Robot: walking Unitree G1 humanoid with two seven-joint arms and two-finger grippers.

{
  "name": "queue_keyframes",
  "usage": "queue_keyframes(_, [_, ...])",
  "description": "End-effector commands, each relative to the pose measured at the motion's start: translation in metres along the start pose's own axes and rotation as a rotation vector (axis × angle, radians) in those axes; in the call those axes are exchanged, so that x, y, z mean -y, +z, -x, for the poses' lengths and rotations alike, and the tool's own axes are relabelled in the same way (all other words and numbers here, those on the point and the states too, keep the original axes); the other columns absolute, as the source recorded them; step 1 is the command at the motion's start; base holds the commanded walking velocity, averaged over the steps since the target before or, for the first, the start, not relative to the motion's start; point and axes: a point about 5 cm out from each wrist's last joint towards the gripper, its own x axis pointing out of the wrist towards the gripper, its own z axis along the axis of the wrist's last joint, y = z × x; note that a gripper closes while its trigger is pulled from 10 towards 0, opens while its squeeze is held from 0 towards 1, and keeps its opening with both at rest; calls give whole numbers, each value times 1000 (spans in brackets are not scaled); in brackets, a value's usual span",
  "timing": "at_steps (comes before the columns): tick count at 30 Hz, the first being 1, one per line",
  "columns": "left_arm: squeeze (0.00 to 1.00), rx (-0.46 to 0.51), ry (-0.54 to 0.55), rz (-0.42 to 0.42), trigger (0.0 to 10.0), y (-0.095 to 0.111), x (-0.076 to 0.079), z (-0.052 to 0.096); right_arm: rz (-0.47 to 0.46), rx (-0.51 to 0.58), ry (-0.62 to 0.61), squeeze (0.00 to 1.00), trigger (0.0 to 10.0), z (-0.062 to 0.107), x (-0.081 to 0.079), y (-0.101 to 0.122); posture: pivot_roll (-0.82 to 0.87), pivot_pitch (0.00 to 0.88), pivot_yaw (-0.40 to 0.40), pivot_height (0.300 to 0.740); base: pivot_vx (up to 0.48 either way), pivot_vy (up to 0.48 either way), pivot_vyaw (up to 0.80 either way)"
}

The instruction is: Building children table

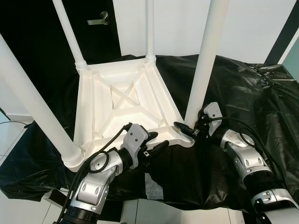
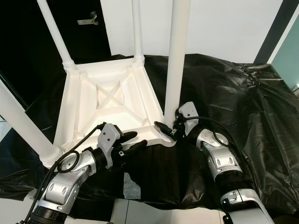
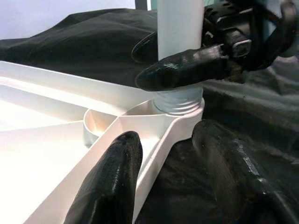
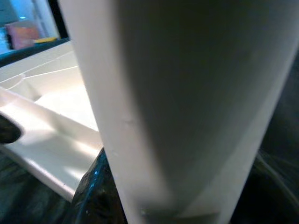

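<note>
Left claw (image 1: pixel 156 141) spread wide astride upturned white table's near rim (image 1: pixel 154 136); right claw (image 1: pixel 188 129) clamped around near-right leg's (image 1: pixel 205 60) base, above black sheet (image 1: pixel 243 93).

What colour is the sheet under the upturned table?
Black, glossy plastic sheet; clearest in the left eye view.

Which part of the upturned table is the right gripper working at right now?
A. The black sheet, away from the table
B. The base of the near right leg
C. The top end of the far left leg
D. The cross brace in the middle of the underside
B: the right gripper has its fingers around the near right leg just above its threaded socket at the table corner.
</note>
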Motion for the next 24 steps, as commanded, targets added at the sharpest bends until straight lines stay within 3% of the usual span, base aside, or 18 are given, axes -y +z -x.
queue_keyframes(1, [0, -4, 97, 0, 10000, -2, -5, 1, -4, -75, -83, 0, 10000, 4, 0, -13, 54, 0, -20, 740, 0, 0, 0])
queue_keyframes(4, [0, 7, 101, -2, 10000, -1, -6, 2, -10, -77, -161, 0, 10000, 6, -1, -15, 53, 0, -21, 740, 0, 0, 0])
queue_keyframes(5, [0, 8, 102, -4, 10000, -1, -6, 2, -18, -84, -237, 0, 10000, 8, -3, -18, 51, 0, -21, 740, 0, 0, 0])
queue_keyframes(8, [0, 6, 101, -3, 10000, -2, -6, 2, -27, -89, -270, 0, 10000, 9, -5, -19, 51, 0, -21, 740, 0, 0, 0])
queue_keyframes(13, [0, 14, 97, -23, 10000, -1, -7, 3, -135, -140, -619, 0, 10000, 10, -22, -27, 46, 0, -13, 740, 0, 0, 0])
queue_keyframes(17, [0, 21, 94, -29, 10000, 0, -7, 2, -167, -136, -703, 0, 10000, 9, -28, -26, 38, 0, -2, 740, 0, 0, 0])
queue_keyframes(19, [0, 25, 84, -49, 10000, 1, -7, 0, -203, -126, -775, 0, 10000, 5, -40, -24, 36, 0, 9, 740, 0, 0, 0])
queue_keyframes(24, [0, 26, 67, -50, 10000, 3, -7, -2, -215, -106, -754, 0, 10000, -1, -49, -19, 24, 0, 19, 740, 0, 0, 0])
